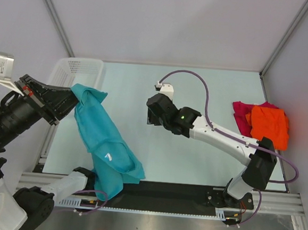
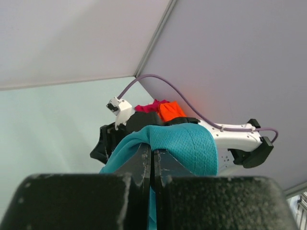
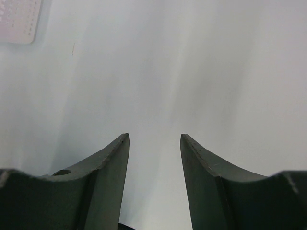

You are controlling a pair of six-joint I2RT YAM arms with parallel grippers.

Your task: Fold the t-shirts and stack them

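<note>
The left gripper (image 2: 152, 152) pinches shut on a soft teal-blue cloth t-shirt (image 1: 106, 143), which hangs draped (off the table); the right gripper (image 3: 154, 138) stands half open, holding nothing.

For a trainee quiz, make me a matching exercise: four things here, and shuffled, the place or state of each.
1 teal t-shirt
2 orange t-shirt
3 white basket
4 right gripper

A open above bare table
B at the table's far left corner
C hanging from the shut left gripper
D lying partly on the magenta t-shirt, far right

Pairs: 1-C, 2-D, 3-B, 4-A
</note>
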